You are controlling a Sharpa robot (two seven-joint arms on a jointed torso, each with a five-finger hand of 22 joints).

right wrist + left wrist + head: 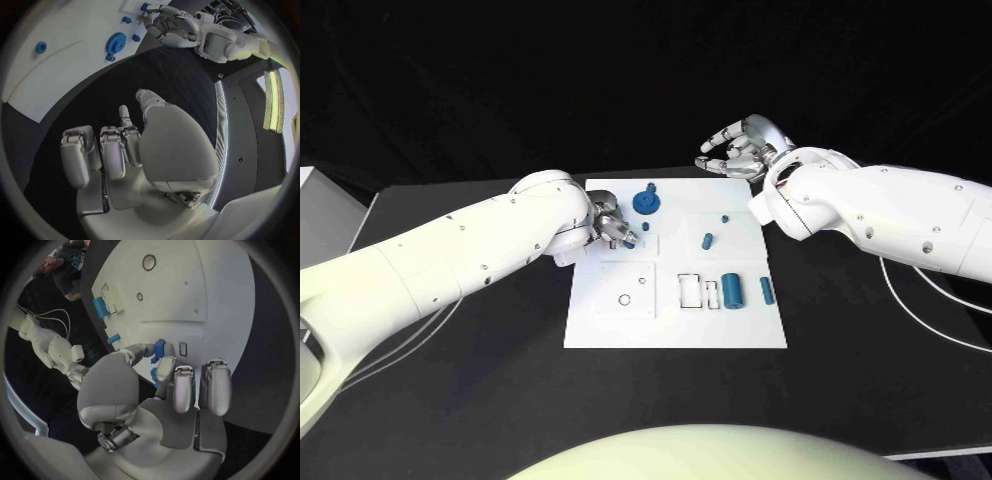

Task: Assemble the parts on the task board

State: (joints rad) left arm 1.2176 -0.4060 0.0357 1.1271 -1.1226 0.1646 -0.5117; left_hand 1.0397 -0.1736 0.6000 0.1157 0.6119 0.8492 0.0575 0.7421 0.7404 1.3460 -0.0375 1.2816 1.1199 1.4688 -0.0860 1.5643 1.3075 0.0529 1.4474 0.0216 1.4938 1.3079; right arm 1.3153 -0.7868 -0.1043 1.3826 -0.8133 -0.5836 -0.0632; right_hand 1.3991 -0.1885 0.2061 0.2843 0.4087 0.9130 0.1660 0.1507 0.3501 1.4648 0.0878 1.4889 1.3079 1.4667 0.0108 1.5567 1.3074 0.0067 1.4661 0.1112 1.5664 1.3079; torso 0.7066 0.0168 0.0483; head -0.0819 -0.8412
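The left hand [609,230] pinches a small blue part [159,347] over the task board [678,330]; the right hand [738,150], at one o'clock off it, curls closed, holding nothing.

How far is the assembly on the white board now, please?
Early, it seems. Possibly done: a round blue gear stands near the far edge of the task board. In hand: the left hand pinches a small blue part in its fingers over the board. Left: a cylinder and a few short pegs lie loose. The right hand holds nothing, off the board.
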